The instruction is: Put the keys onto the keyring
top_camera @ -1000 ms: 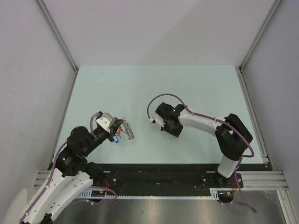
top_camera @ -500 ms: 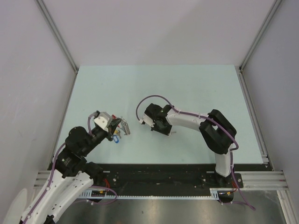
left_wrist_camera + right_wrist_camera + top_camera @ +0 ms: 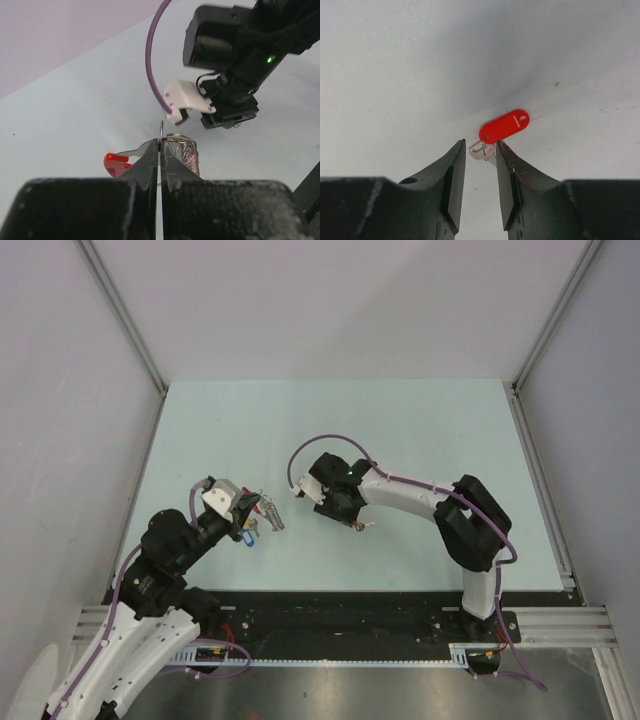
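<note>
My left gripper (image 3: 161, 141) is shut on the thin wire loop of the keyring (image 3: 162, 129). The keyring's grey metal coil (image 3: 186, 152) hangs to the right of the jaws and a red piece (image 3: 116, 162) to their left. From above, the keyring (image 3: 272, 514) sticks out of the left gripper (image 3: 252, 510), with a blue-headed key (image 3: 247, 534) hanging under it. My right gripper (image 3: 480, 145) is open, low over the table. A silvery key (image 3: 481, 151) with a red oval tag (image 3: 504, 126) lies on the table at its fingertips, ungripped. In the top view the right gripper (image 3: 350, 519) has that key (image 3: 362, 527) just beside it.
The right arm's purple cable (image 3: 322, 443) loops above its wrist, close to the left gripper's side. Grey walls (image 3: 120, 310) enclose the pale table (image 3: 330, 420) on three sides. A black rail (image 3: 340, 610) runs along the near edge.
The right arm has swung left toward the left gripper and its jaws have opened. The left gripper keeps its hold on the keyring in the same place.
</note>
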